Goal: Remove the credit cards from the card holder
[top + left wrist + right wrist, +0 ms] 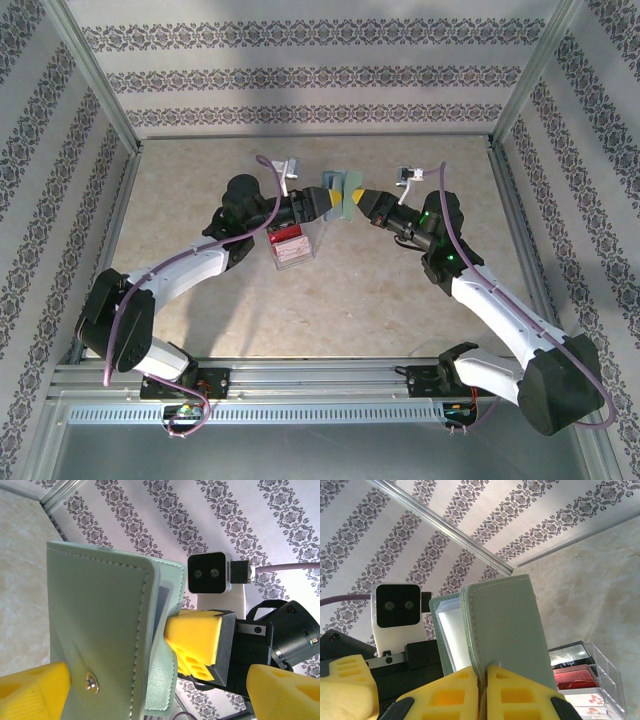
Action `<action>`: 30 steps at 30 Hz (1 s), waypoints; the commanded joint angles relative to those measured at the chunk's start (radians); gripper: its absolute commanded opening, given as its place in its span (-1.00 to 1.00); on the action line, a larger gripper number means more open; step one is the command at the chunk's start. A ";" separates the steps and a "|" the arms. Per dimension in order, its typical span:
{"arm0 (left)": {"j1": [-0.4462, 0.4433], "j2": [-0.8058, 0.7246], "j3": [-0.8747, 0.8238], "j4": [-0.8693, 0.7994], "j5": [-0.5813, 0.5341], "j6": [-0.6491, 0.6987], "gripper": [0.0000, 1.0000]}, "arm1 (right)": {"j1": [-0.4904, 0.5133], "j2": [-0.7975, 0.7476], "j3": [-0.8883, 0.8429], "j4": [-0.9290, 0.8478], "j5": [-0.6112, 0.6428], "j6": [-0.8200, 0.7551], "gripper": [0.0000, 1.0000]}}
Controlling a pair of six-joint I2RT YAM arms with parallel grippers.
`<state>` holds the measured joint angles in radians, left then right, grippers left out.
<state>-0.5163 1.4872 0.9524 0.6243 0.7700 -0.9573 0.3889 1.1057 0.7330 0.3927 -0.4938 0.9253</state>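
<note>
While the right tool [484,690] pinches the card holder [505,630] aloft, the left tool [156,692] straddles it, spread wide.
Likely the pulling-out step; next needs a grip on a card's edge, unclear here.

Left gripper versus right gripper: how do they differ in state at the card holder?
The left gripper has its fingers wide apart; the right gripper has its fingers pressed together. The right gripper pinches an edge of the card holder; the left gripper grips nothing, though the holder sits between its fingers. Both have yellow finger pads and meet at the holder.
</note>
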 commanded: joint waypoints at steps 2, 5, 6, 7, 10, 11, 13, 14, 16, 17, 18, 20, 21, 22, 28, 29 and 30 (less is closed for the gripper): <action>-0.006 0.027 0.022 0.067 0.025 -0.024 0.76 | 0.002 -0.025 0.006 0.034 0.000 0.010 -1.00; -0.006 0.025 0.013 0.068 0.015 -0.017 0.54 | 0.002 -0.027 0.011 0.032 -0.004 0.010 -1.00; -0.006 0.023 0.012 0.063 0.010 -0.013 0.47 | 0.002 -0.026 0.012 0.034 -0.005 0.011 -1.00; -0.005 0.021 0.013 0.055 0.008 -0.007 0.41 | 0.003 -0.026 0.014 0.034 -0.006 0.011 -1.00; -0.006 0.008 0.016 0.030 0.003 0.012 0.14 | 0.002 -0.023 0.016 0.034 -0.008 0.012 -1.00; -0.005 0.002 0.019 0.022 0.002 0.019 0.12 | 0.002 -0.023 0.016 0.035 -0.008 0.011 -1.00; -0.005 -0.007 0.020 0.004 0.002 0.036 0.11 | 0.002 -0.020 0.016 0.037 -0.007 0.014 -1.00; -0.005 -0.010 0.022 -0.009 -0.001 0.043 0.11 | 0.002 -0.020 0.016 0.038 -0.007 0.015 -1.00; -0.005 -0.016 0.022 -0.026 -0.006 0.054 0.06 | 0.003 -0.019 0.016 0.041 -0.008 0.016 -1.00; -0.005 -0.018 0.022 -0.030 -0.007 0.057 0.01 | 0.003 -0.020 0.017 0.041 -0.008 0.017 -1.00; -0.005 -0.018 0.022 -0.031 -0.008 0.056 -0.04 | 0.004 -0.020 0.017 0.042 -0.008 0.018 -1.00; -0.006 -0.017 0.020 -0.030 -0.008 0.057 -0.12 | 0.004 -0.021 0.017 0.042 -0.008 0.018 -1.00; -0.006 -0.017 0.018 -0.029 -0.009 0.058 -0.17 | 0.004 -0.022 0.016 0.041 -0.008 0.017 -1.00; -0.005 -0.020 0.017 -0.028 -0.008 0.060 -0.21 | 0.003 -0.023 0.016 0.041 -0.008 0.017 -1.00; -0.006 -0.031 0.016 -0.025 -0.002 0.072 -0.44 | 0.001 -0.020 0.008 0.041 -0.006 0.018 -1.00; -0.006 -0.032 0.016 -0.020 0.003 0.071 -0.49 | 0.001 -0.018 0.009 0.040 -0.008 0.018 -1.00; -0.006 -0.034 0.017 -0.017 0.005 0.071 -0.52 | 0.001 -0.015 0.009 0.038 -0.008 0.017 -1.00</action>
<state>-0.5163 1.4960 0.9524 0.5873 0.7555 -0.9096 0.3885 1.1053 0.7330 0.3939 -0.4942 0.9394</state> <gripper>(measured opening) 0.250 0.075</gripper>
